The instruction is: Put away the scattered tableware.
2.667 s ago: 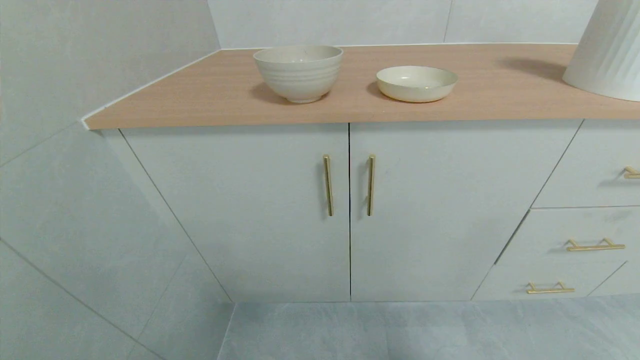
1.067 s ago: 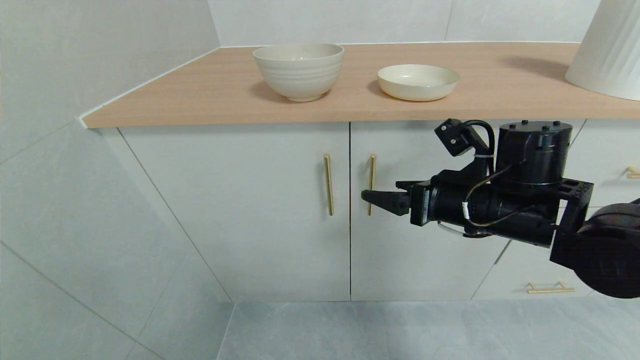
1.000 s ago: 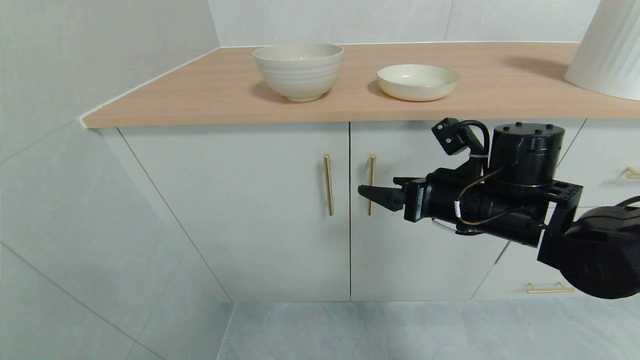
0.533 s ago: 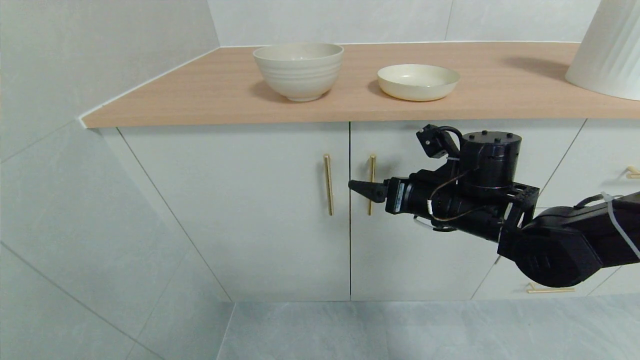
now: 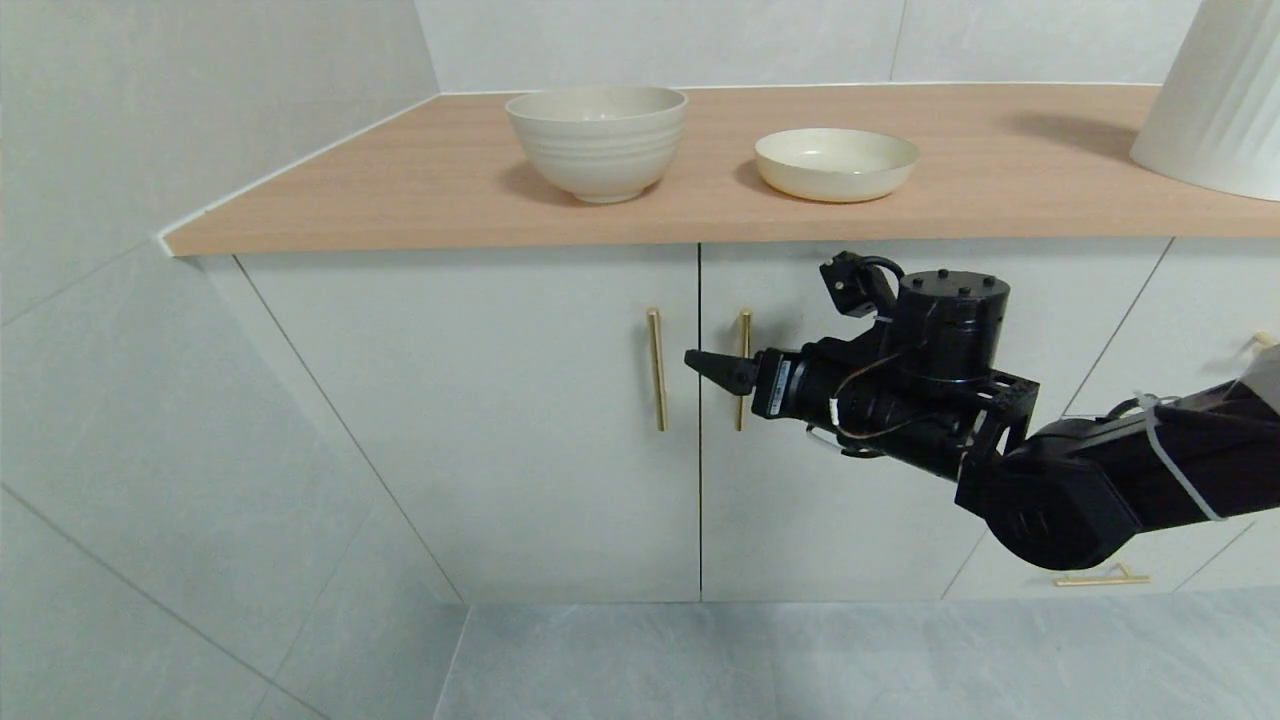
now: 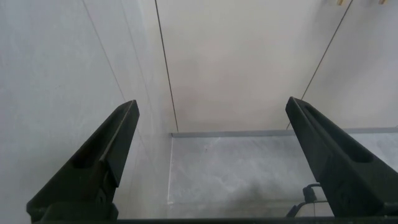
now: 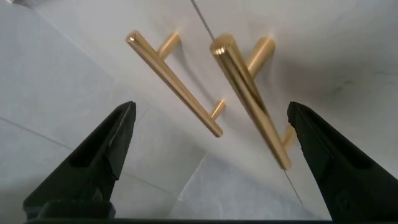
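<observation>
Right gripper (image 5: pixel 712 367): fingers spread wide, holding nothing; right door handle (image 5: pixel 743 345) just ahead of it.
Left gripper (image 6: pixel 211 155): wide open, empty.
Bowl (image 5: pixel 597 140): on the counter (image 5: pixel 400 200), above the right gripper, leftward.
Dish (image 5: pixel 835 163): on the counter, above it, rightward.

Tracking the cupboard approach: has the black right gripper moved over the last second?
Yes. The black right gripper has moved toward the robot's left: its tips, earlier short of the seam between the white cupboard doors, now overlap it.
</observation>
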